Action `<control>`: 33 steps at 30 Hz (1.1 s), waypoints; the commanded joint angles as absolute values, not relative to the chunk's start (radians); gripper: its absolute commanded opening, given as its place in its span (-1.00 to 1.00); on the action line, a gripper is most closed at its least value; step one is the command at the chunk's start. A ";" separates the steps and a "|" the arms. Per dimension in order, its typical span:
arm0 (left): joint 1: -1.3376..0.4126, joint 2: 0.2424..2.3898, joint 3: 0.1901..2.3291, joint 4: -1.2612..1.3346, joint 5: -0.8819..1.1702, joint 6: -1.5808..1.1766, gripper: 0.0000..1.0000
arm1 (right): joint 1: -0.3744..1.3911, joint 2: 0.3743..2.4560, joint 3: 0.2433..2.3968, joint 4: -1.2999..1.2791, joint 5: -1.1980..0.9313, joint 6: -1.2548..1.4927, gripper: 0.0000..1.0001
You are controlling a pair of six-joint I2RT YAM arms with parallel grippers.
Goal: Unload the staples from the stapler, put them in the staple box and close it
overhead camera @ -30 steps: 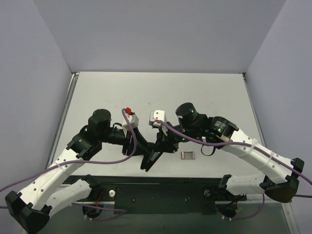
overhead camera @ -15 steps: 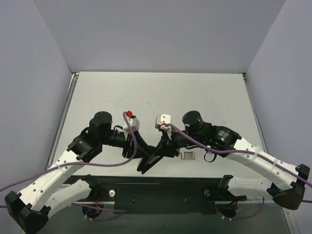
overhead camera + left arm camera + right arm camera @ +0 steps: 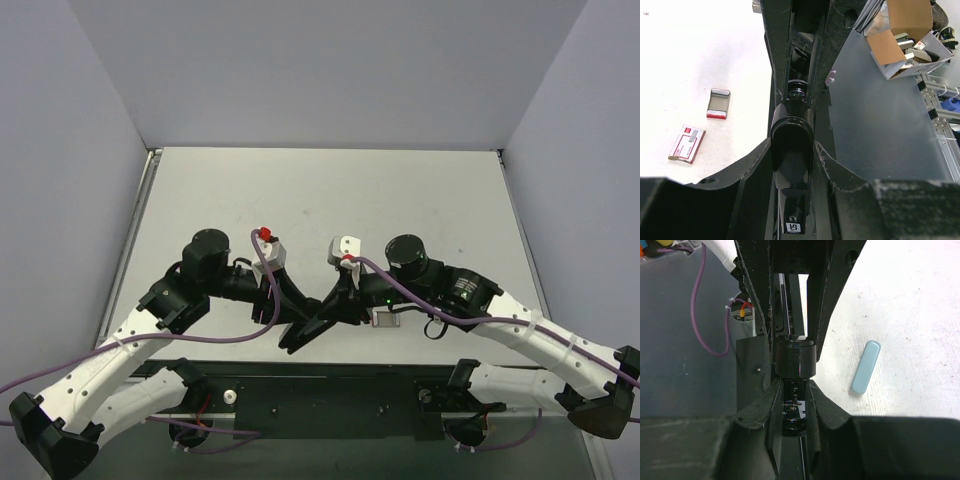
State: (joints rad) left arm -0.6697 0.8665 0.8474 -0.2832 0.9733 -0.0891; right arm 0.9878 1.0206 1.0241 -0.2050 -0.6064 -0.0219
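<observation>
The black stapler (image 3: 312, 326) is held between both grippers near the table's front edge. My left gripper (image 3: 292, 318) is shut on one end of it. In the left wrist view the stapler's glossy rounded body (image 3: 792, 131) sits clamped in the left gripper (image 3: 792, 152). My right gripper (image 3: 338, 308) is shut on the other end. In the right wrist view the stapler (image 3: 796, 357) sits in the right gripper (image 3: 796, 390), with its inner metal channel showing. The staples are hidden; no silver strip shows in the stapler.
A small red-and-white box (image 3: 686, 143) and a small grey-framed box (image 3: 719, 103) lie on the table; one box (image 3: 385, 318) shows just right of the grippers. A pale blue-grey oblong piece (image 3: 865, 366) lies beside the stapler. The black base rail (image 3: 330, 385) runs just below.
Both grippers have kept hold of the stapler. The right wrist has shifted right and nearer the front edge, and the stapler has turned a little.
</observation>
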 commanded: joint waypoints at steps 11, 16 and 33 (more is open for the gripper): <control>-0.655 0.790 0.874 -0.183 0.951 -0.103 -1.00 | 0.963 0.957 0.937 -0.413 -0.589 -0.006 -1.00; -0.653 0.778 0.873 -0.181 0.919 -0.101 -1.00 | 0.956 0.934 0.916 -0.413 -0.588 0.000 -1.00; -0.652 0.798 0.873 -0.176 0.901 -0.110 -1.00 | 0.950 0.953 0.960 -0.365 -0.540 0.043 -0.96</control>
